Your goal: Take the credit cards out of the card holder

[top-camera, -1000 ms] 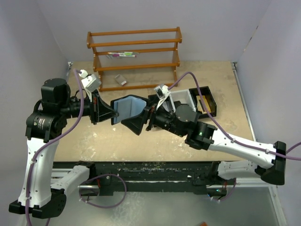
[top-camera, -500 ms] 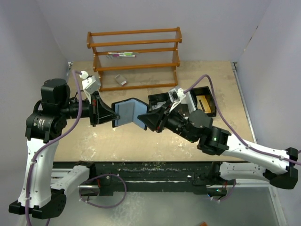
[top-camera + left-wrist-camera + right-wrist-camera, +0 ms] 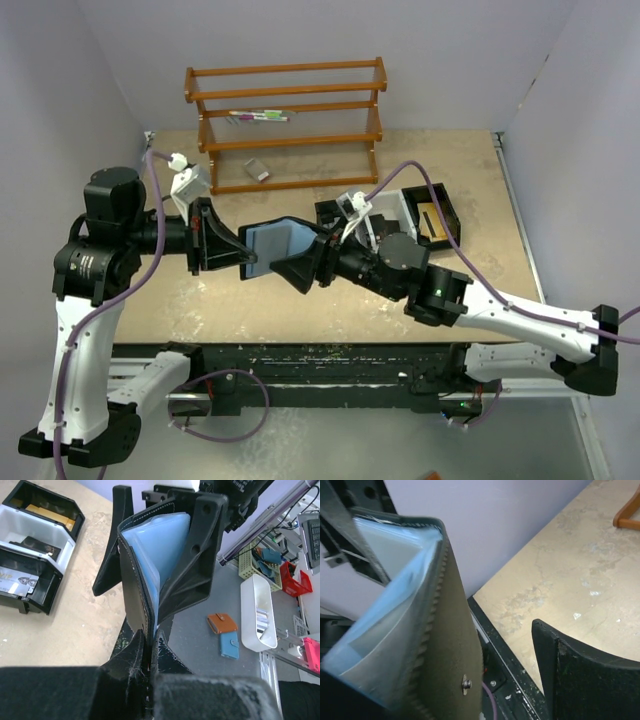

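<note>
The card holder (image 3: 278,240), a black wallet with pale blue lining (image 3: 161,542), hangs open above the table's middle. My left gripper (image 3: 240,257) is shut on its left flap, and the jaws (image 3: 148,642) pinch the black edge. My right gripper (image 3: 303,252) stands open, with its fingers (image 3: 197,555) on either side of the right flap. In the right wrist view that flap (image 3: 455,630), with its snap stud, fills the left side. One finger (image 3: 580,675) stands well apart from it on the right, and the other is hidden. No credit cards show in the pockets.
A black-and-white tray (image 3: 452,222) lies behind the right arm, with a tan flat item (image 3: 47,512) in its black end compartment. A wooden rack (image 3: 285,120) stands at the back, holding pens (image 3: 258,116). A small grey block (image 3: 257,170) lies under it.
My right gripper drew back to the right and narrowed. It has now come back left to the wallet with its fingers spread wider. The left arm rose slightly, still holding the flap.
</note>
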You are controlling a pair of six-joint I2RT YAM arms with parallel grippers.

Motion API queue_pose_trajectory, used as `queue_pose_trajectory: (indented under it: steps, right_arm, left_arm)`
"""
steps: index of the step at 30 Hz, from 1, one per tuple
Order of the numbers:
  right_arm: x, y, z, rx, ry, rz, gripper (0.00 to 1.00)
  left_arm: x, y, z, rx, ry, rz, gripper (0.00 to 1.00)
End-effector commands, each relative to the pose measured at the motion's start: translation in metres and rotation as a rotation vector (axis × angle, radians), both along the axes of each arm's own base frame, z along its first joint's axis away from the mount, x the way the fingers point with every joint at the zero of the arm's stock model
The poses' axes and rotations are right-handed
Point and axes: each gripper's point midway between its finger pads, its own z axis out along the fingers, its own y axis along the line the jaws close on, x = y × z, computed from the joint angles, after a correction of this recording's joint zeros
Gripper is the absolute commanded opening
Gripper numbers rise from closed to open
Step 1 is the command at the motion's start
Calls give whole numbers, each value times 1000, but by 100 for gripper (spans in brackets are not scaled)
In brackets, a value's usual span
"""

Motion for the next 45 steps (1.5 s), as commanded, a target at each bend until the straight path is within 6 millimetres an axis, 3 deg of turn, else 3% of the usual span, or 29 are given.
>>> queue_pose_trajectory:
  steps: [1,3,9,10,13,16,23,26,32,40,45]
  right_arm:
    - [-1,6,19,60,3,13,83]
    - [-3,8,24,88,-6,28,78]
    - [-18,1,48,189,-66,98,40]
    - [-19,1,39,181,-63,109,34]
    - [-22,-2,38,199,-64,126,13]
    - [-26,-4,38,217,-71,152,0]
    - [-38,-9,43,275,-85,231,0]
    - [-41,-8,44,285,-86,258,0]
    - [-44,-13,48,322,-92,283,0]
    - [-63,-22,58,408,-127,409,0]
    - [-68,-23,58,420,-136,454,0]
  left_arm:
    - [-12,-2,19,-44,-60,-61,0]
    - [-14,-2,20,-47,-60,-67,0]
    - [-20,-3,21,-59,-44,-100,2]
    - [-20,-3,21,-60,-44,-103,3]
    - [-21,-3,21,-62,-46,-111,4]
    - [-25,-4,23,-74,-38,-136,6]
    - [-42,-4,30,-127,14,-249,27]
    - [-47,-3,31,-139,33,-276,31]
    - [-53,-2,32,-154,39,-313,30]
    - [-49,-3,29,-150,45,-303,18]
    - [-54,-2,32,-161,61,-334,17]
